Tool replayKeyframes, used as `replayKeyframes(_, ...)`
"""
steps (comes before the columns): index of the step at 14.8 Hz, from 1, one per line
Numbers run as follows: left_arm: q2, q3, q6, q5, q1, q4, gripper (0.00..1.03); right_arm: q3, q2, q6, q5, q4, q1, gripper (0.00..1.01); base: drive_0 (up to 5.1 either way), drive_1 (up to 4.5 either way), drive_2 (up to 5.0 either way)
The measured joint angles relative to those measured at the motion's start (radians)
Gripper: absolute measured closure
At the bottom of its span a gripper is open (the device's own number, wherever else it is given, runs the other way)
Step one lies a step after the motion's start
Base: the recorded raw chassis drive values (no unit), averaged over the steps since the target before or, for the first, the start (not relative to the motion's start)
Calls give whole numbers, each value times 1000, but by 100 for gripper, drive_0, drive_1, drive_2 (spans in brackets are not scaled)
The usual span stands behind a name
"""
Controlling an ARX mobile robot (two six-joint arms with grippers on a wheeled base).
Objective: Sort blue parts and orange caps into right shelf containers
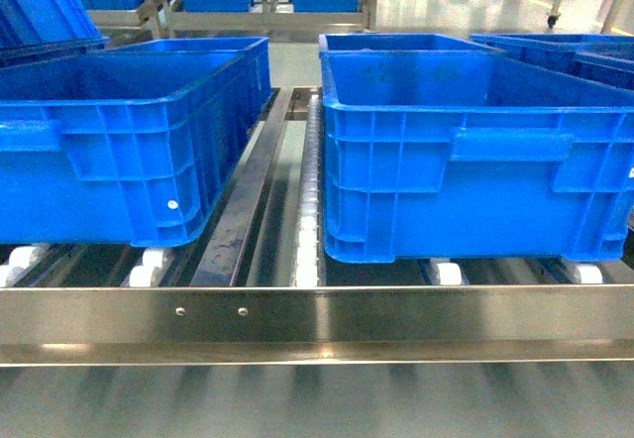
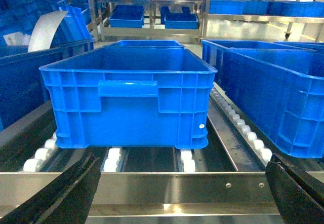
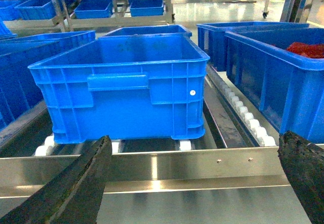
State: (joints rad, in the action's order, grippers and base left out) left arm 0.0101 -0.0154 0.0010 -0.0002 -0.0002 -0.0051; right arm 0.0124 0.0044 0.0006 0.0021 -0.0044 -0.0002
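Blue crates sit side by side on the steel shelf (image 1: 317, 319): the left crate (image 1: 109, 146) and the right crate (image 1: 475, 161), both resting on white rollers (image 1: 307, 230) just behind the shelf's front rail, apart from each other with a roller track between them. More crates stand behind them. In the left wrist view, the left gripper (image 2: 182, 193) is spread wide, nothing between its fingers (image 2: 55, 193). In the right wrist view, the right gripper (image 3: 202, 183) is likewise spread wide and holds nothing. Beside the right crate, another crate (image 3: 273, 77) holds something red (image 3: 306, 49).
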Motion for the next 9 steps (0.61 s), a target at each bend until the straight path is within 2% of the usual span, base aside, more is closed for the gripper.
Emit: replayKeyframes(9,0,0,0,0,0,0,5,0,0,0,0,0,0,3,0,0,0)
